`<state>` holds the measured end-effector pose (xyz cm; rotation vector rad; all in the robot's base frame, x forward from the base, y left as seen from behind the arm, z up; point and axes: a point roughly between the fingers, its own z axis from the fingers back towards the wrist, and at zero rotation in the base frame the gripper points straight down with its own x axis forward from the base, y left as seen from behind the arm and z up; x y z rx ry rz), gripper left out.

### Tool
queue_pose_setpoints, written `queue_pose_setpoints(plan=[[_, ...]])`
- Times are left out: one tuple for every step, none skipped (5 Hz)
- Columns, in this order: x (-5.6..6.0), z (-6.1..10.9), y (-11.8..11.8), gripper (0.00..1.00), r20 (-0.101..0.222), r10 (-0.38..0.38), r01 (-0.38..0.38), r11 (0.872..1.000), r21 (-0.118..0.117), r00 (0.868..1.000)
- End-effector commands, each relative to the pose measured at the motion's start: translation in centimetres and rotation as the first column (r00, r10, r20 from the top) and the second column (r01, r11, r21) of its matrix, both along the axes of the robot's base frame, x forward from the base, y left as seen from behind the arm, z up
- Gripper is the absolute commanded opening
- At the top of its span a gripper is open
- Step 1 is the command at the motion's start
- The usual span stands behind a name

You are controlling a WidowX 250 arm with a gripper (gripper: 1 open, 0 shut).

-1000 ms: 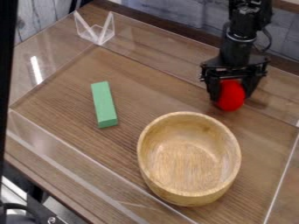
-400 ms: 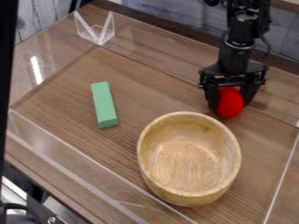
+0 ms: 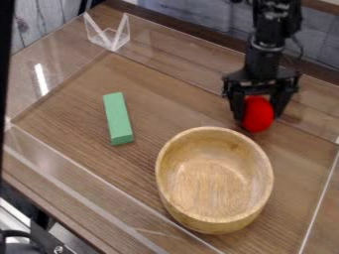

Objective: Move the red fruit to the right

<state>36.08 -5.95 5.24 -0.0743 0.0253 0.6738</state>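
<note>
the small round bright red toy fruit (image 3: 259, 115) is held over the wooden counter (image 3: 172, 94) right beneath my hand (image 3: 259, 99), between my two dark fingers and reaching a little below their tips. my hand is closed, fingers on either side of the fruit, pointing straight down, gripping it. compared with a second ago, my hand and the fruit have hardly shifted. i read that as the let-go still to come: the fruit is held toward the right end of the counter, so the move looks nearly finished, and what remains for me is to let go and lift clear without nudging it.

the fruit is nearly round, so it has no real long axis; any leafy top is hidden behind my hand, and i cannot tell which way it points.

the round light wooden bowl (image 3: 215, 178) lies near, below and left of my hand. the green rectangular block (image 3: 118, 118) lies well apart to my left.
</note>
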Motion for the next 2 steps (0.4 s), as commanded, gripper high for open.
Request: queue_pose_setpoints(plan=[[1.24,4.83,0.88,1.0,0.113,-0.029,0.032,0.999,-0.031,0.993],[1.25,4.63,0.16,1.0,0.106,-0.037,0.039,0.999,-0.022,0.994]])
